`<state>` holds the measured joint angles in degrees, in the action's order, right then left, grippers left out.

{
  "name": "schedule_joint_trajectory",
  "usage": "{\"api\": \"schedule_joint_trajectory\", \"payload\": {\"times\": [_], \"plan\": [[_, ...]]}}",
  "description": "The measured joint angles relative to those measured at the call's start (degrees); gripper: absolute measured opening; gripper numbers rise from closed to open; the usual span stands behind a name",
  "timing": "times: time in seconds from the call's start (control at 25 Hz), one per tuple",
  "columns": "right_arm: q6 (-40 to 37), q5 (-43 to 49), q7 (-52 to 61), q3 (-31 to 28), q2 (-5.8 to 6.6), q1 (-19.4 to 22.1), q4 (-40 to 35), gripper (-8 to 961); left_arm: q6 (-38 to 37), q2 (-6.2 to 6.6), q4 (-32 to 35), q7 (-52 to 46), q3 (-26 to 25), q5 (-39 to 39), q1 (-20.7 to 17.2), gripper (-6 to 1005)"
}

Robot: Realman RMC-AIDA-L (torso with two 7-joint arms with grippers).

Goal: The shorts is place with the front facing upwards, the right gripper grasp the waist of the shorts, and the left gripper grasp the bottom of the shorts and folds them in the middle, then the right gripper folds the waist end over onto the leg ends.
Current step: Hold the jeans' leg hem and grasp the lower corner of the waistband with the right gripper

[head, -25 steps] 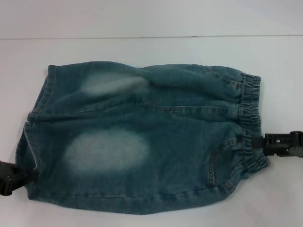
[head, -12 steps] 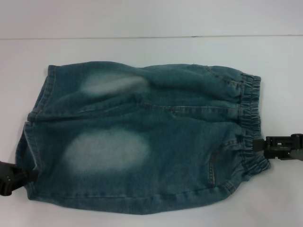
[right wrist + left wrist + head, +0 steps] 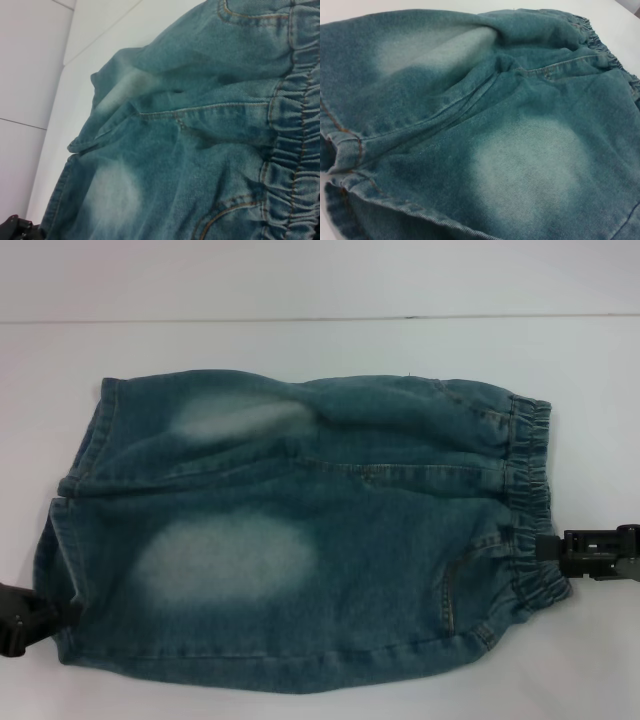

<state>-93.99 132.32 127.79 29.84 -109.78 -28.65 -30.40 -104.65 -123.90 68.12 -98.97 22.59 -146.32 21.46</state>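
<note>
The blue-green denim shorts (image 3: 300, 540) lie flat on the white table, front up, with pale faded patches. The crinkled waist of the shorts (image 3: 528, 490) points right and the bottom of the shorts, the flat leg hems (image 3: 75, 480), points left. My right gripper (image 3: 545, 547) sits at the near part of the waistband, its tip touching the fabric. At the near leg's hem, the tip of my left gripper (image 3: 60, 612) is closed on the cloth. The left wrist view shows the hem (image 3: 345, 145) close up. The right wrist view shows the waistband (image 3: 295, 150).
The white table (image 3: 320, 350) runs all round the shorts, with a seam line across its far side. In the right wrist view the left gripper (image 3: 15, 227) shows as a dark shape beyond the leg ends.
The right gripper has shifted very slightly toward the near side of the table. The shorts lie as before.
</note>
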Motion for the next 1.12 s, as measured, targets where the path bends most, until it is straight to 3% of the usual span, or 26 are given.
{"api": "schedule_joint_trajectory", "payload": {"times": [0.88,1.12], "plan": [[2.11,1.22,-0.01,1.19,0.0,-0.2,0.63,865,-0.73,-0.03,0.06,0.0,0.0,0.13,0.11,29],[3.9,2.28,-0.59,1.94,-0.25,-0.67,0.54,617,-1.17,-0.03,0.2,0.0,0.0,0.32,0.28,28]]}}
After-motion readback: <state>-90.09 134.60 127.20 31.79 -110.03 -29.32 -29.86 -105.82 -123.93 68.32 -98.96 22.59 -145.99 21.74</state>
